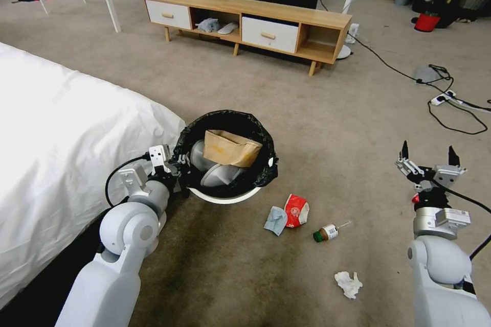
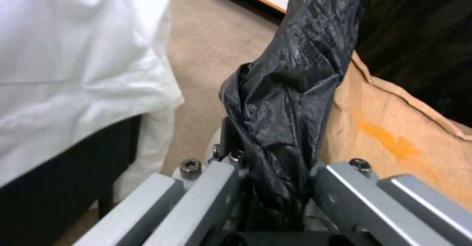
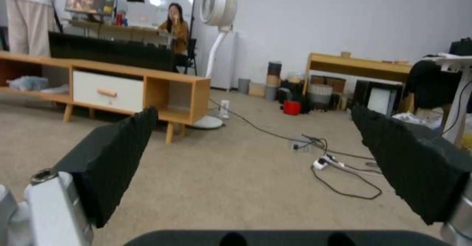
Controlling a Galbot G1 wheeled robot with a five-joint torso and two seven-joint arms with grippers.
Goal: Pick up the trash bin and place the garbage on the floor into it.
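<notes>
The trash bin [image 1: 225, 196], white with a black bag over its rim, is beside the bed. My left gripper [image 1: 175, 167] is shut on its near-left rim; in the left wrist view the fingers [image 2: 211, 187] pinch the black bag [image 2: 285, 102]. Inside the bin lies a brown paper bag [image 1: 230, 148] [image 2: 393, 135]. On the carpet to its right lie a light blue mask [image 1: 275, 220], a red-white packet [image 1: 296, 210], a green-capped bottle [image 1: 327, 233] and a crumpled white tissue [image 1: 349, 284]. My right gripper [image 1: 428, 156] [image 3: 254, 112] hangs open above bare carpet, right of the litter.
The bed with its white sheet [image 1: 56, 138] fills the left side. A low wooden TV bench [image 1: 245, 23] stands ahead. Black cables and a power strip [image 1: 442, 98] lie on the carpet at the right, a red bucket [image 1: 426, 21] farther back.
</notes>
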